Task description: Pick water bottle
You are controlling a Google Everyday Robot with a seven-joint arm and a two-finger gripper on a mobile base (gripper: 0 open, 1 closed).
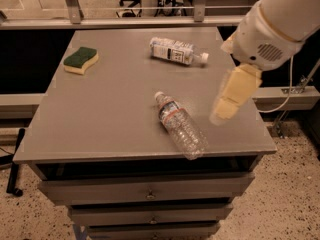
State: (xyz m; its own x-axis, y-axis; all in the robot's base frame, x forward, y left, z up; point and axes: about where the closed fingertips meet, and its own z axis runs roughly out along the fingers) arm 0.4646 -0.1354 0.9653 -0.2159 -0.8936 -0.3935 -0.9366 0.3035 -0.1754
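Observation:
The water bottle [181, 127] is clear and ribbed, with a white cap and a narrow red-striped label near its neck. It lies on its side near the front edge of the grey cabinet top [100, 119], cap pointing to the back left. My gripper [222, 113], cream-coloured at the end of the white arm, hangs above the right part of the top. It is a little to the right of the bottle and apart from it, and it holds nothing.
A second bottle with a large white printed label [176, 50] lies at the back centre. A green and yellow sponge [80, 60] sits at the back left. Drawers [148, 190] are below the top. A metal rail runs behind.

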